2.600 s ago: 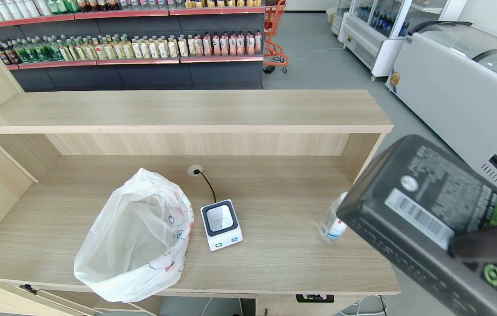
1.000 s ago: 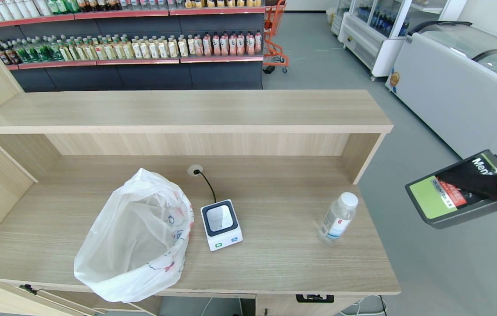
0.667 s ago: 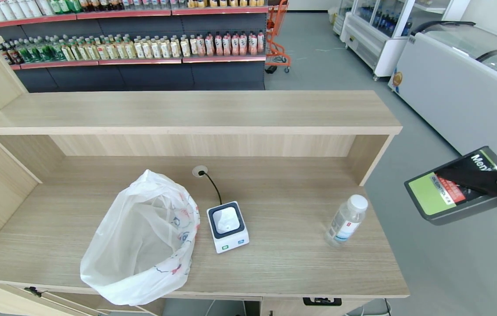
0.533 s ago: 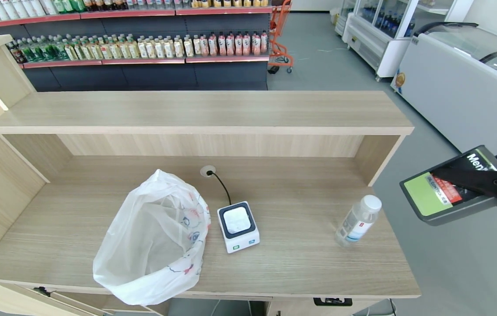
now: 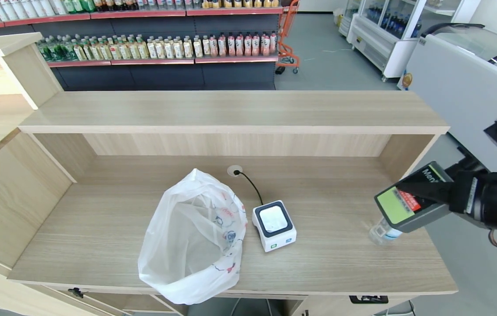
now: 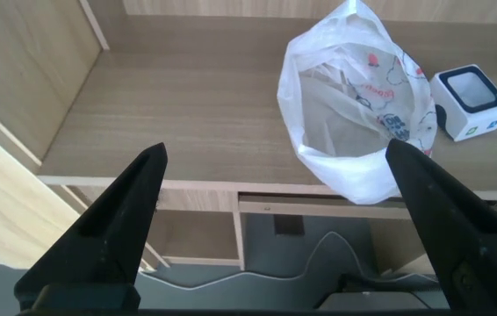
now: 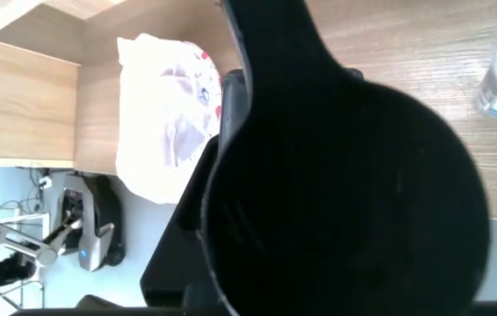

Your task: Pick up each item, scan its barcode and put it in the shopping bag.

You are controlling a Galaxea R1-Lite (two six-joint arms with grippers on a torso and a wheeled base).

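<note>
My right claw (image 5: 433, 193) is clenched across the dark box (image 5: 392, 206), which it holds in the air at the right end of the counter (image 5: 340, 263). I judge the box stiff and fairly light. Its flat faces give a sure pinch, though a harder squeeze might dent it. At 6 o'clock, partly hidden by the box, is the clear bottle (image 5: 380, 235). It looks smooth, round and likely slippery, so it is best taken about its middle. The scanner (image 5: 273, 224) sits at 9 o'clock, with the floppy shopping bag (image 5: 195, 237) just beyond. My left claw (image 6: 275, 219) hangs spread wide, holding nothing.
</note>
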